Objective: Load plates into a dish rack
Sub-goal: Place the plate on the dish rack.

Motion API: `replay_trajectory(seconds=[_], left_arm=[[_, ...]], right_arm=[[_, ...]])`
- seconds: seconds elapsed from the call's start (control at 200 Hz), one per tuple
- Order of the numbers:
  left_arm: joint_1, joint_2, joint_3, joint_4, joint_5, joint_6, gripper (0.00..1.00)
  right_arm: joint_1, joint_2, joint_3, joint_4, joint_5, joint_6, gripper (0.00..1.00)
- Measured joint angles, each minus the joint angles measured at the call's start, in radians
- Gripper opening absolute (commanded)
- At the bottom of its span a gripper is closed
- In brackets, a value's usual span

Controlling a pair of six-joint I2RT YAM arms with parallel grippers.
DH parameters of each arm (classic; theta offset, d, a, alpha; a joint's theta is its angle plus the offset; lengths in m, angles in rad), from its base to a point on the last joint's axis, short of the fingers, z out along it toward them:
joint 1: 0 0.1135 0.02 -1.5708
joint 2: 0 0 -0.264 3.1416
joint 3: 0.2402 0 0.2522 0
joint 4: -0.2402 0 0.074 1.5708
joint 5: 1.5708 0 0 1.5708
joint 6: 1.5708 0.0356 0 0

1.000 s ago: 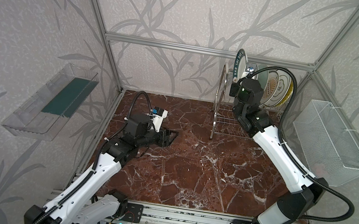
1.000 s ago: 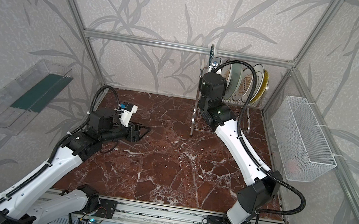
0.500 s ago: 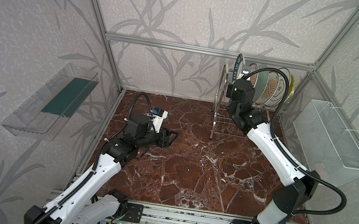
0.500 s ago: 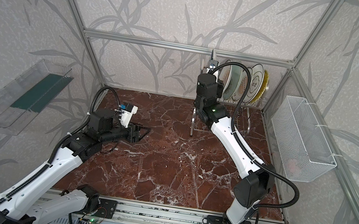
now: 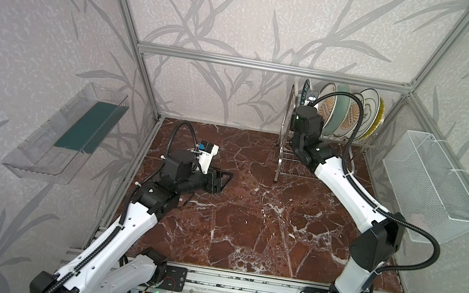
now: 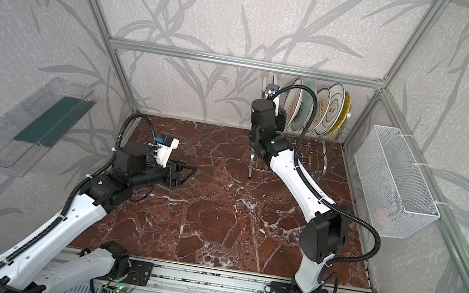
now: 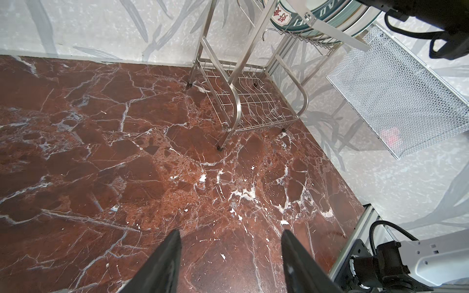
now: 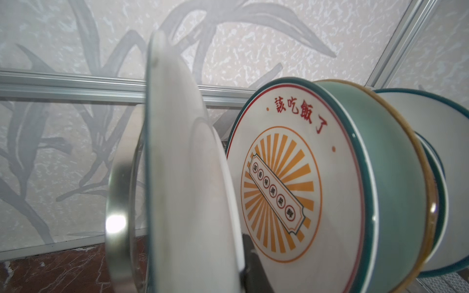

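Note:
The dish rack [image 5: 287, 120] [image 6: 253, 160] [image 7: 236, 101] stands at the back right. Its upper tier holds upright plates: an orange sunburst plate [image 5: 328, 106] [image 8: 291, 177], a pale green one [image 5: 342, 102] [image 8: 396, 190], a second sunburst [image 5: 351, 116], a cloud-outline plate [image 5: 368, 108] and a yellow one [image 5: 379, 113]. My right gripper [image 5: 306, 103] is shut on the teal-lettered plate [image 5: 305, 87] [image 6: 275, 80] [image 8: 177, 165], held upright at the rack's left end beside the arched frame [image 8: 119, 203]. One dark finger [image 8: 251, 256] shows; the other is hidden behind the plate. My left gripper [image 5: 223, 180] [image 7: 231, 236] hangs open and empty over the floor.
A white mesh basket [image 5: 431, 184] [image 7: 396, 96] hangs on the right wall just beside the rack. A clear plastic tray [image 5: 70, 127] hangs on the left wall. The rack's lower tier [image 7: 256, 106] holds nothing. The floor is red-brown marble [image 5: 247, 219].
My right arm has lowered the teal-lettered plate at the rack's left end. The left arm has not moved.

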Motion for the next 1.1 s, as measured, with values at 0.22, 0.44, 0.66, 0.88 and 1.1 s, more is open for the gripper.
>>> replay_trajectory(seconds=[0.22, 0.44, 0.66, 0.88, 1.1], left_arm=[[0.0, 0.0, -0.004, 0.001, 0.0, 0.0, 0.61], [0.0, 0.0, -0.004, 0.004, 0.0, 0.0, 0.61], [0.0, 0.0, -0.004, 0.007, 0.0, 0.0, 0.61], [0.0, 0.0, -0.004, 0.007, 0.0, 0.0, 0.61], [0.0, 0.0, -0.004, 0.007, 0.0, 0.0, 0.61]], right_arm=[[-0.009, 0.001, 0.0, 0.0, 0.0, 0.011, 0.0], [-0.013, 0.01, 0.0, -0.003, 0.0, 0.028, 0.0], [-0.014, 0.012, 0.0, -0.003, -0.003, 0.04, 0.0], [-0.028, 0.013, 0.003, -0.012, -0.013, 0.068, 0.0], [-0.04, 0.032, 0.032, -0.037, -0.039, 0.088, 0.0]])
